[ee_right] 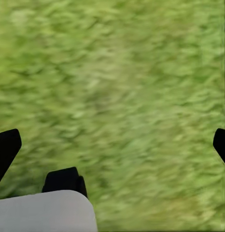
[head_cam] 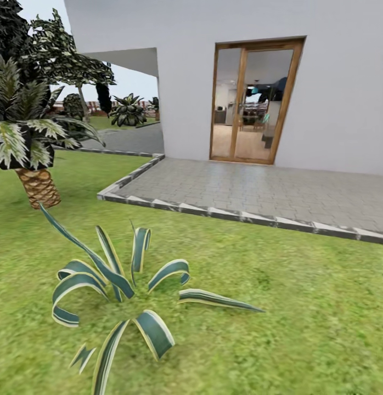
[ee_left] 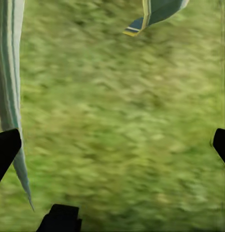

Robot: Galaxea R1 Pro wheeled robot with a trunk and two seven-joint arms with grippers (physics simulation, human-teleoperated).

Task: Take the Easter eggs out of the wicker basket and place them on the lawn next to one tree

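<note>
Lawn (ee_right: 122, 87) beneath spread fingers (ee_right: 7, 147); nothing gripped.

Mottled green lawn (head_cam: 301, 307), seemingly flat

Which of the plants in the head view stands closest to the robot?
The striped agave on the lawn, with long curling blue-green, cream-edged leaves; the scaly-trunked palm stands farther back left.

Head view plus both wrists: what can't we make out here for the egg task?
- Room behind the glass door: head view, contents too small and lost in reflections.
- Palm: fronds cut off by the head view's left edge.
- Striped plant: left wrist view shows just two leaves, cut by the edges.
- Lawn: blurred in both wrist views.
- Left gripper, right gripper: fingertips at the edges, wide apart.
</note>
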